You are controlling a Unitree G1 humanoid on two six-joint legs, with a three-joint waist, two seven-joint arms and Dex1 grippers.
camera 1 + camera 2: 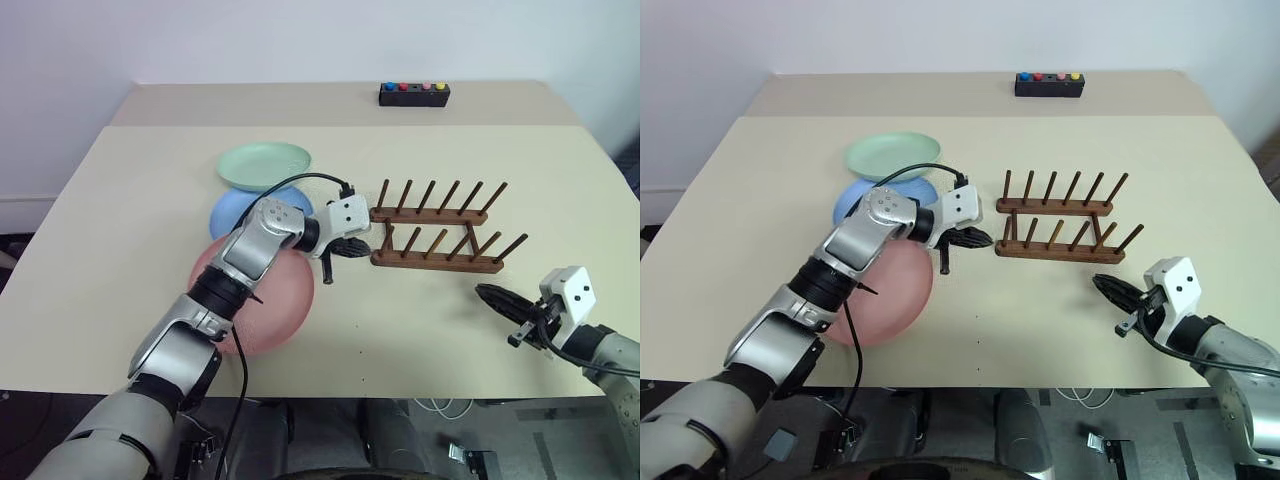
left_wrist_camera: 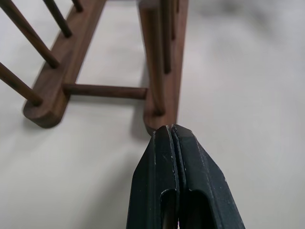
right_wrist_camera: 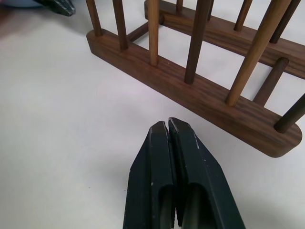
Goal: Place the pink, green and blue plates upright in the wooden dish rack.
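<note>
Wooden dish rack [image 1: 437, 230] just beyond closed left fingers [image 2: 177, 157], right fingers [image 3: 172, 152] closed nearby

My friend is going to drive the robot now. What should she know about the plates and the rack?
Left gripper: shut, holding nothing, tips just off the near end of the wooden dish rack.
Right gripper: shut, holding nothing, above the table in front of the rack's other end.
Plates: pink plate, blue plate and green plate lie flat in an overlapping row beside the rack, partly under the left arm.
Done: nothing; the rack holds no plates.
Left: stand all three plates upright between the pegs.
</note>
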